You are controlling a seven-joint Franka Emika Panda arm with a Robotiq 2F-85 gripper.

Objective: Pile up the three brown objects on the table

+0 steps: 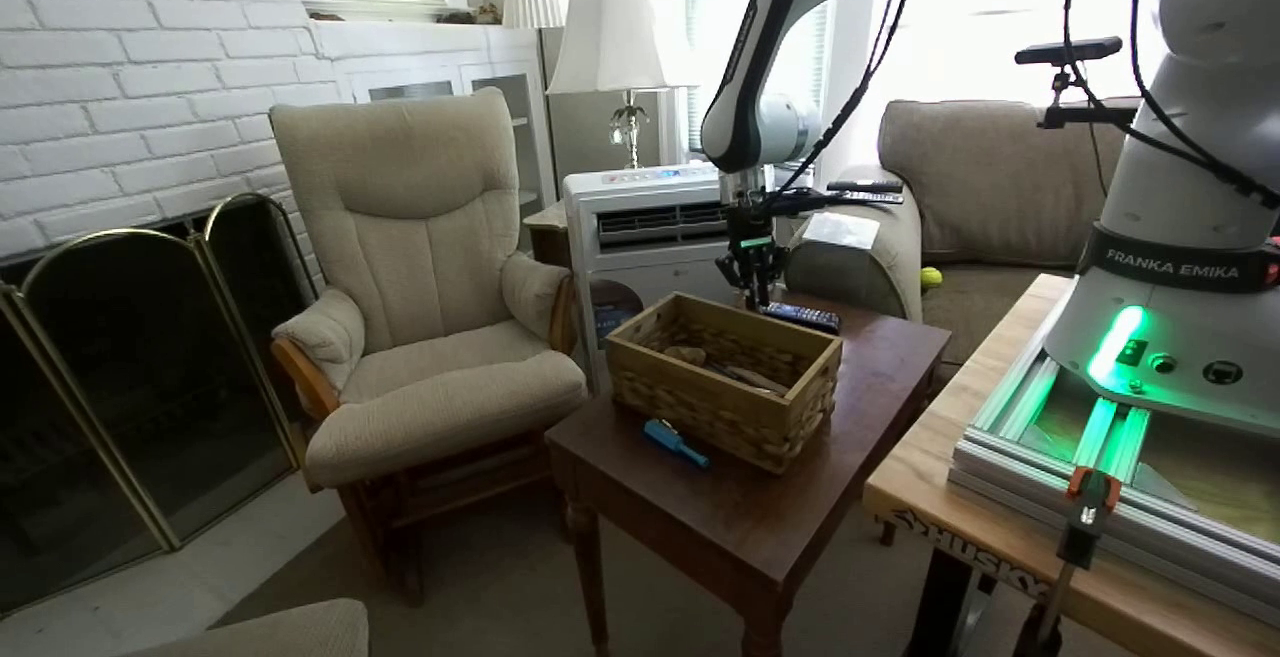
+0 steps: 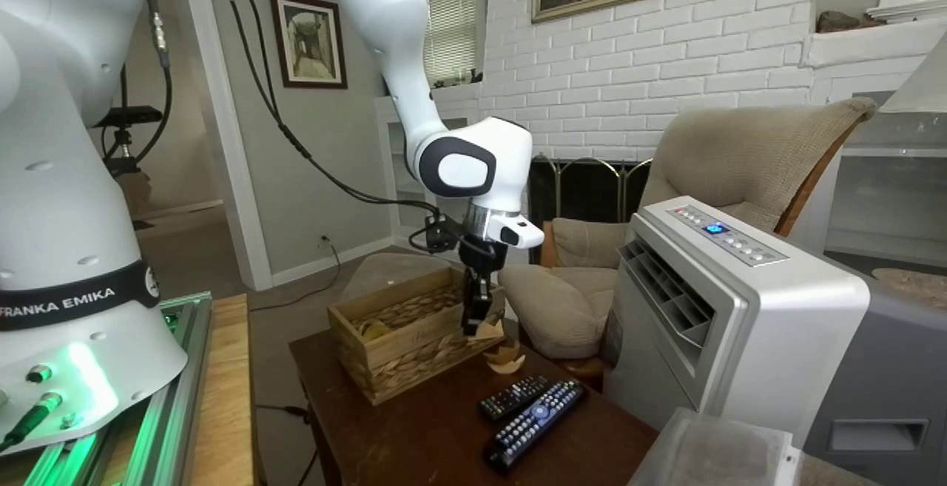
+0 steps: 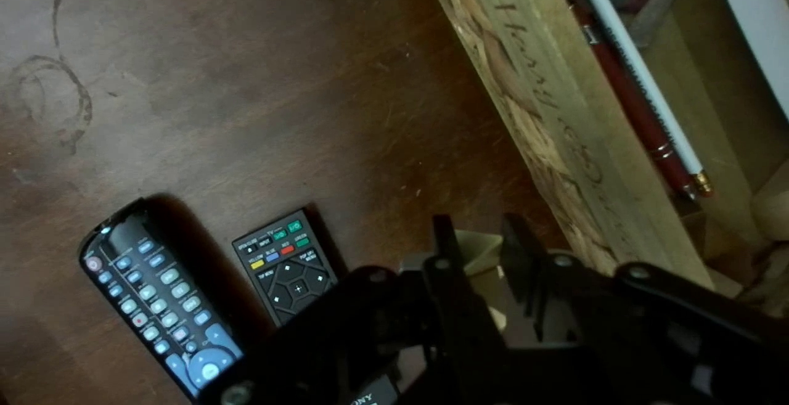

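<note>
Where the jaws point down beside the basket (image 2: 414, 371), they're clamped on a tan piece (image 2: 488, 331): thin, angular, material unclear. Just below it in an exterior view, a darker brown piece (image 2: 501, 354) and a paler piece (image 2: 507, 366), both curved, sit on the worktop (image 2: 436, 441); they overlap from that angle, can't tell if stacked or side by side. Worktop is smooth dark reddish-brown wood, ring-shaped stain (image 3: 83, 106) showing in the wrist view.

Basket is rectangular: flat timber rim with handwriting (image 3: 521, 47), coarse woven sides. Inside, wrist view shows a white pencil (image 3: 639, 72) with a brass-coloured end and a glossy dark red pen (image 3: 625, 94) alongside it.

Near the pieces, roughly parallel, not touching: short remote (image 3: 286, 263), flat slab, few coloured keys; long remote (image 3: 154, 294), black, rounded ends, bluish keys. Bright blue slim item (image 1: 676, 443) lies along the basket's opposite long side, type unclear.

Further out: boxy white air conditioner (image 2: 792, 338) with slatted vent, then an armchair (image 1: 430, 267) in beige textured fabric, wooden frame. Behind: arched fire screen (image 1: 110, 337), brass-coloured edging, dark panels; white brick wall (image 1: 150, 57).
</note>
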